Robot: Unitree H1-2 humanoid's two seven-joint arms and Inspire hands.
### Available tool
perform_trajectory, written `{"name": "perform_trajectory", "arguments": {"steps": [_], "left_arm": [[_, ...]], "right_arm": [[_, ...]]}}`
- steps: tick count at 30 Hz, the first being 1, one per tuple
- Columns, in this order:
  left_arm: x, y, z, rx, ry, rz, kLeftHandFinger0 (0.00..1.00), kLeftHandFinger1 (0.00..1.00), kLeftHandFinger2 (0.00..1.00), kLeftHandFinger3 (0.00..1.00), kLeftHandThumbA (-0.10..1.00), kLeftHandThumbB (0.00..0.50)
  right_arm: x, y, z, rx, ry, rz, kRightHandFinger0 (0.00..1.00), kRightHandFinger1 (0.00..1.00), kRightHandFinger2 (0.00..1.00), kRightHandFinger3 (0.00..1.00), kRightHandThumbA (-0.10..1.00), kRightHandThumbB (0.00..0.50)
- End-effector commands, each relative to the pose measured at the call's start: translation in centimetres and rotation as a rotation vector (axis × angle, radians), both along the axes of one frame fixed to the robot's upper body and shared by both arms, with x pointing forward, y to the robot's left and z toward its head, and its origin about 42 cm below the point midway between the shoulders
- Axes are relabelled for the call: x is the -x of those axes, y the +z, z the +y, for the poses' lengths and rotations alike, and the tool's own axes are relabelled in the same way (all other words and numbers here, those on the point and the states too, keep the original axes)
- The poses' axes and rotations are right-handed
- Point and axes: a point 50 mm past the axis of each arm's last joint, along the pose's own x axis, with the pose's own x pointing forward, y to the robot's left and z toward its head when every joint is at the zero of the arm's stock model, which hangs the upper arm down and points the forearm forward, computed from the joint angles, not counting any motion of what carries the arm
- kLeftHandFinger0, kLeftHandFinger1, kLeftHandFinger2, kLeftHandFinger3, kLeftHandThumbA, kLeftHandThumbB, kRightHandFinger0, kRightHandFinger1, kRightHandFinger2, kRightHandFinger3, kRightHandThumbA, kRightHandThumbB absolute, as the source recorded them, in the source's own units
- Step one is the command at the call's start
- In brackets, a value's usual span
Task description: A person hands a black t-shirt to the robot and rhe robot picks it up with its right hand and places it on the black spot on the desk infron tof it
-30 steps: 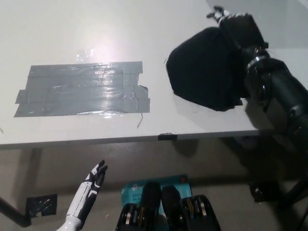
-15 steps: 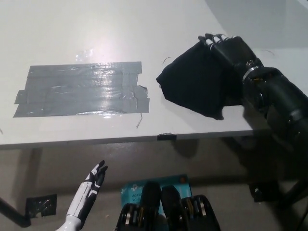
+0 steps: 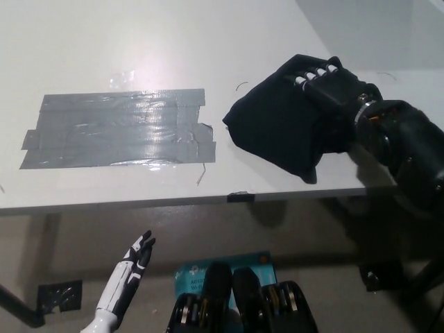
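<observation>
Black robot right hand (image 3: pixel 331 80) has its fingers closed on the soft black t-shirt (image 3: pixel 284 125), bunched low over the white desk (image 3: pixel 208 41). Grey tape patch (image 3: pixel 118 130) lies at nine o'clock from the shirt. White left hand (image 3: pixel 139 253) rests below the desk edge, fingers apart.

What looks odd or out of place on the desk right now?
The shirt is bunched on the desk under the right hand, right of the tape patch. The patch's strips are wrinkled and uneven. The left hand hangs below the desk.
</observation>
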Motion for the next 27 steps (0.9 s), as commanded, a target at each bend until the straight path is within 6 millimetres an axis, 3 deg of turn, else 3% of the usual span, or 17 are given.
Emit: {"name": "perform_trajectory", "arguments": {"steps": [1, 7, 8, 10, 17, 23, 27], "left_arm": [[-2.4, 3.0, 0.9, -0.048, -0.033, -0.098, 1.0, 1.0, 1.0, 1.0, 1.0, 0.485], [-2.7, 3.1, 1.0, -0.044, -0.032, -0.102, 1.0, 1.0, 1.0, 1.0, 1.0, 0.482], [-2.7, 3.1, 1.1, -0.047, -0.032, -0.104, 1.0, 1.0, 1.0, 1.0, 1.0, 0.482], [-3.1, 3.2, 1.1, -0.046, -0.038, -0.11, 1.0, 1.0, 1.0, 1.0, 1.0, 0.479], [-3.3, 3.4, 1.1, -0.04, -0.04, -0.098, 1.0, 1.0, 1.0, 1.0, 1.0, 0.5], [-2.5, 2.7, 0.9, -0.051, -0.048, -0.09, 1.0, 1.0, 1.0, 1.0, 1.0, 0.497], [-2.2, 2.3, 1.0, -0.05, -0.039, -0.077, 1.0, 1.0, 1.0, 1.0, 1.0, 0.5]], "right_arm": [[7.3, 17.4, -2.8, 0.029, 0.022, 0.32, 1.0, 1.0, 1.0, 1.0, 0.62, 0.5], [8.3, 16.8, -4.2, -0.026, 0.024, 0.337, 1.0, 1.0, 1.0, 1.0, 0.86, 0.5], [8.5, 16.7, -4.8, -0.054, 0.023, 0.336, 1.0, 1.0, 1.0, 1.0, 1.0, 0.5], [9.3, 17.0, -6.6, -0.113, 0.014, 0.299, 1.0, 1.0, 1.0, 1.0, 1.0, 0.5], [10.2, 17.2, -9.8, -0.256, 0.002, 0.313, 1.0, 1.0, 1.0, 1.0, 1.0, 0.5], [11.8, 16.8, -11.5, -0.303, -0.004, 0.335, 1.0, 1.0, 1.0, 1.0, 1.0, 0.487], [13.1, 17.6, -12.2, -0.338, 0.004, 0.313, 1.0, 1.0, 1.0, 1.0, 1.0, 0.473]]}}
